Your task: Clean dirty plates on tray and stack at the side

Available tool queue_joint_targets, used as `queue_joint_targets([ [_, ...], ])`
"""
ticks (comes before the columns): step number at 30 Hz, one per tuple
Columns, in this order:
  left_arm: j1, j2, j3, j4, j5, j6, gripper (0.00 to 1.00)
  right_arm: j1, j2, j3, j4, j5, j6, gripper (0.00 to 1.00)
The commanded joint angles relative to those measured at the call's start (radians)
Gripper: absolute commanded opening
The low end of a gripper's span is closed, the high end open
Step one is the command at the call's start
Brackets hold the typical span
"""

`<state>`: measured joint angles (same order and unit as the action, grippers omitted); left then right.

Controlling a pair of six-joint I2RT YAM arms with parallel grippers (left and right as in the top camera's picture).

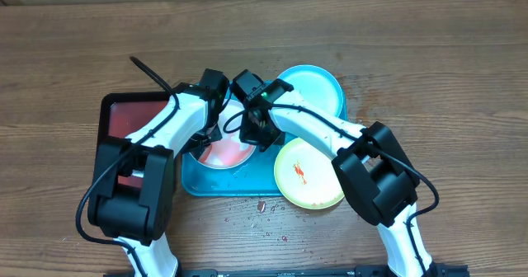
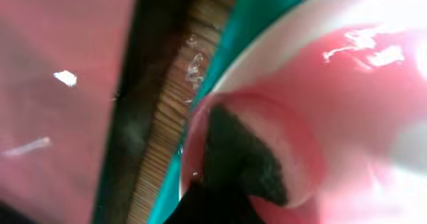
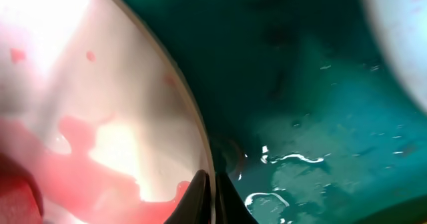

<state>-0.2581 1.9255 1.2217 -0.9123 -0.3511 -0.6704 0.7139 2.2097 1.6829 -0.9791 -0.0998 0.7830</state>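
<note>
Teal tray (image 1: pixel 200 183): flat on tabletop (image 1: pixel 412 46), wet inside. White plate (image 1: pixel 224 154): in tray's left part, smeared red. Green-rimmed plate (image 1: pixel 309 174): front-right corner, overhangs tray rim, small red mark in centre. Blue-rimmed plate (image 1: pixel 318 91): back-right corner, lying flat.

The table (image 1: pixel 429 54) is brown wood, its plank grain running side to side. Two trays lie flat on it, side by side: a black tray (image 1: pixel 107 112) with a red inside on the left and a teal tray (image 1: pixel 195 183) on the right, with a narrow strip of bare wood between them. A green-rimmed plate (image 1: pixel 309 174) overhangs the teal tray's near right corner; I cannot tell whether it touches the wood. A small reddish spot lies just in front.
</note>
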Motion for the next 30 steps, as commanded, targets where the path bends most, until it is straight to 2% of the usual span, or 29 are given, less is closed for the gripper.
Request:
queue_joint_targets([
  [1, 0.034, 0.042, -0.035, 0.013, -0.194, 0.009, 0.04, -0.018, 0.029, -0.021, -0.033, 0.099, -0.006, 0.04],
  [4, 0.034, 0.042, -0.035, 0.031, 0.044, 0.192, 0.04, -0.018, 0.029, -0.021, -0.033, 0.099, -0.006, 0.04],
  [6, 0.034, 0.042, -0.035, 0.03, 0.24, 0.33, 0.04, -0.018, 0.029, -0.021, -0.033, 0.099, -0.006, 0.04],
  [10, 0.034, 0.042, -0.035, -0.009, 0.73, 0.639, 0.04, -0.018, 0.029, -0.021, -0.033, 0.099, -0.006, 0.04],
  [12, 0.034, 0.042, -0.035, -0.041, 0.88, 0.739, 0.04, -0.018, 0.029, -0.021, -0.033, 0.099, -0.006, 0.04],
  [14, 0.036, 0.042, -0.034, -0.057, 0.898, 0.751, 0.04, -0.018, 0.029, -0.021, -0.035, 0.099, -0.007, 0.04],
  [18, 0.071, 0.042, -0.016, -0.031, 0.835, 0.604, 0.04, -0.018, 0.029, -0.021, -0.051, 0.093, -0.027, 0.04],
  [21, 0.112, 0.042, 0.055, -0.044, 0.83, 0.557, 0.04, -0.018, 0.029, -0.021, -0.052, 0.072, -0.034, 0.04],
  [24, 0.148, 0.042, 0.178, -0.111, 0.795, 0.549, 0.04, -0.018, 0.029, -0.021, -0.045, 0.044, -0.064, 0.04],
  [30, 0.182, 0.042, 0.554, -0.338, 0.575, 0.513, 0.04, -0.018, 0.029, -0.021, -0.039, 0.023, -0.086, 0.04],
])
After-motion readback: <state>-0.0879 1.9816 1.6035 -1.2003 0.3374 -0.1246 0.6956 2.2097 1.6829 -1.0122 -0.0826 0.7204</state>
